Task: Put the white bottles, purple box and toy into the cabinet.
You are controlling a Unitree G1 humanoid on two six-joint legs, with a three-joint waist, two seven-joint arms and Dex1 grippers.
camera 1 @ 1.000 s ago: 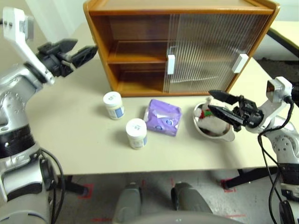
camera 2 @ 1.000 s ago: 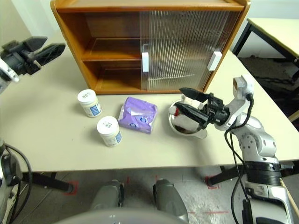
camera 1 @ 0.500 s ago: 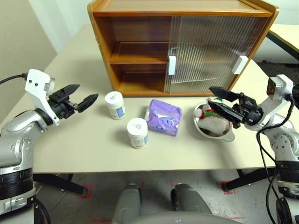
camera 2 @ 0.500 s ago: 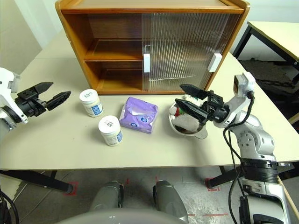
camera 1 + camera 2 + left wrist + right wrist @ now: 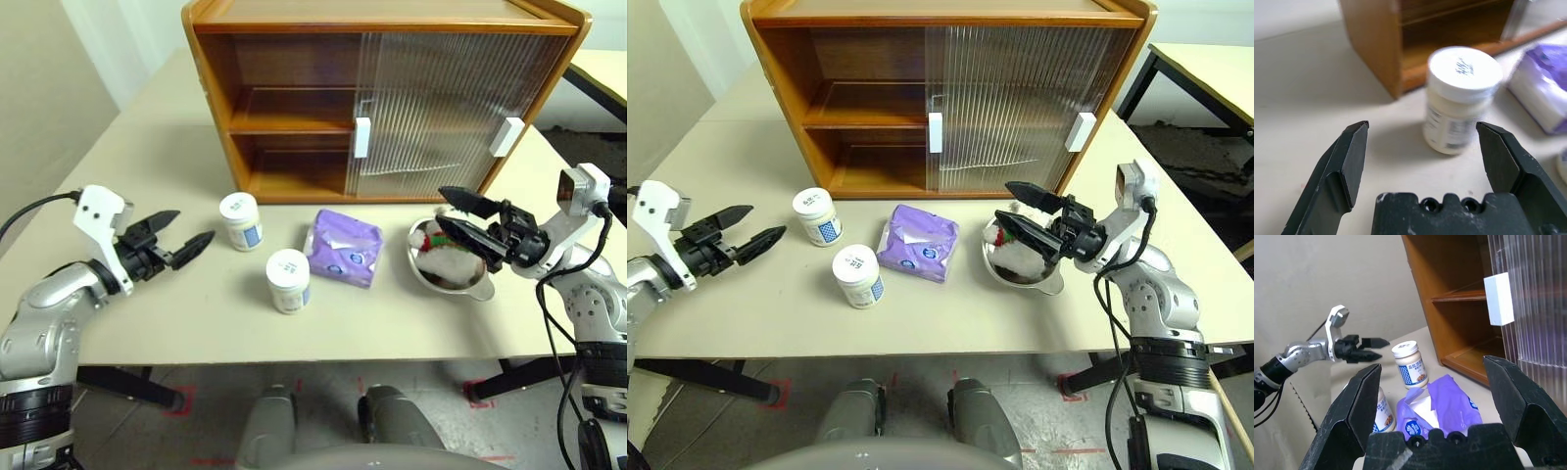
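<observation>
A pale beige worktop (image 5: 176, 323) carries everything, with the orange-brown cabinet (image 5: 294, 108) at its back, sliding doors pushed to the robot's right so the two shelves on the left side stand open. Take the cabinet's open bay as the landmark: one white bottle (image 5: 240, 220) stands just in front of its lower shelf, the second white bottle (image 5: 288, 280) nearer the robot from there, the purple box (image 5: 342, 245) beside them in front of the doors, and the toy bear (image 5: 446, 257) lies in a shiny metal dish (image 5: 460, 284) further right.

The left gripper (image 5: 183, 247) sits low over the worktop with jaws spread and empty, pointing straight at the bottle by the cabinet, which stands upright ahead of the opening, still apart. This arm is much the nearer. The right gripper (image 5: 458, 217) hangs over the dish, jaws likewise spread, holding nothing.
</observation>
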